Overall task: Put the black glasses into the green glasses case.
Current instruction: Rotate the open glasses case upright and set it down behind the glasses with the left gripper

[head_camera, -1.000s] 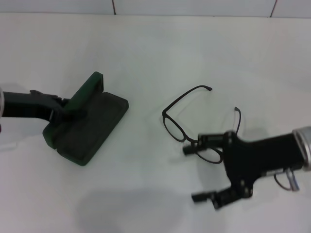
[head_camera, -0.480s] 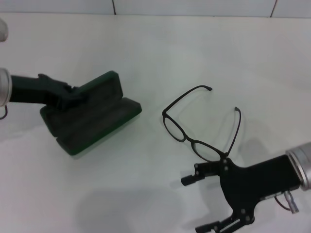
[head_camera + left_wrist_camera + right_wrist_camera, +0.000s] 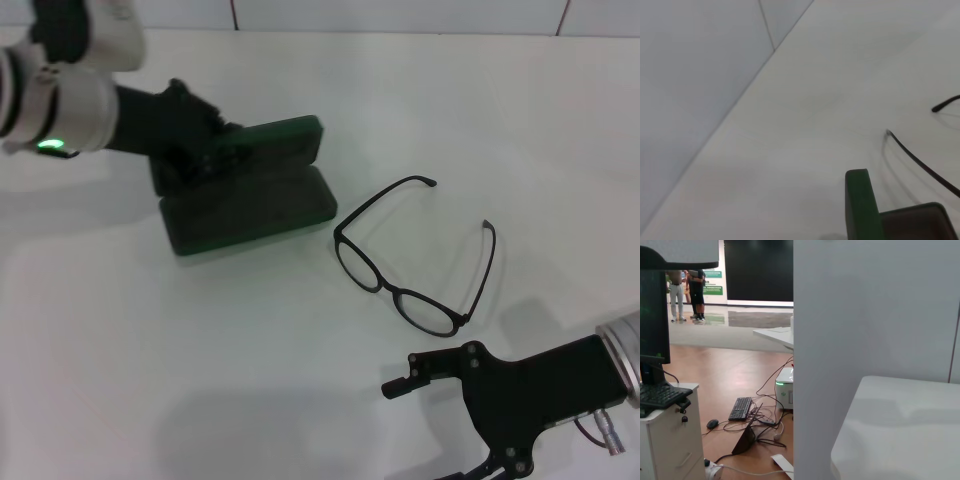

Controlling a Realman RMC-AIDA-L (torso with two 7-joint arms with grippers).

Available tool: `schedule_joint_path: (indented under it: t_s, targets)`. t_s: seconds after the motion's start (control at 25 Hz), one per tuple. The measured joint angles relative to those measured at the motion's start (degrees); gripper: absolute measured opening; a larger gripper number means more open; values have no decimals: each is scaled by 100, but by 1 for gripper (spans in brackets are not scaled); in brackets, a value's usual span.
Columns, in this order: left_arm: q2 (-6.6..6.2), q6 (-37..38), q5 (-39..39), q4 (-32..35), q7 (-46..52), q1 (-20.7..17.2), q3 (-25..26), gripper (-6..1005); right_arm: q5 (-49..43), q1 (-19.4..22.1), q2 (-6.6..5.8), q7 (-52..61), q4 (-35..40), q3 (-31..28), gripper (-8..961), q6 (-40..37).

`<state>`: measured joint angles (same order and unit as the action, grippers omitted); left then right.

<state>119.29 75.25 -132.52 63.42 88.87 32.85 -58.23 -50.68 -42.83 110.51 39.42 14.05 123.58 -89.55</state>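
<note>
Right now the black glasses (image 3: 412, 258) lie on the white table (image 3: 300, 370), center-right, temples unfolded w/ tips aimed at the far edge; front frame runs diagonally from mid-table toward the near right. Green glasses case (image 3: 250, 195) sits just left of them, open, lid up, long axis roughly left-right. Left gripper (image 3: 205, 152) is clamped on the case lid's left end. Right gripper (image 3: 425, 425) hovers near the glasses' near side, jaws spread, empty.
</note>
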Motion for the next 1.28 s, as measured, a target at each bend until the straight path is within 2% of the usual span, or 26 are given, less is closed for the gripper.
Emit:
schedule_joint_path:
  t_s: [0.16,0.56,0.84,0.96,1.08,1.2,1.28]
  targets:
    - [-18,-176,-5,-257,-178,309,-371,206,-3,4,4,-2,5,-1,857,-1]
    - [43,-198,262,-1325,-527,1150,-633,215,-21,226,16,-7,23,-229,858,-62]
    - [62,-608,507,-1371,-417,1047,-997,221,-28,487,1,-21,23,-722,857,-64]
    - [55,-688,713,-1335,-280,945,-966,282,-28,539,-21,-22,25,-844,857,-73]
    - [30,-678,1266,-1328,-252,841,-842,342,-24,543,-34,16,44,-973,858,-77]
    - [23,-679,1929,-1270,-352,567,-773,403,-22,546,-54,156,109,-1227,857,-73]
    - [27,-684,2465,-1218,-390,314,-770,456,-23,547,-151,502,279,-1399,855,-26]
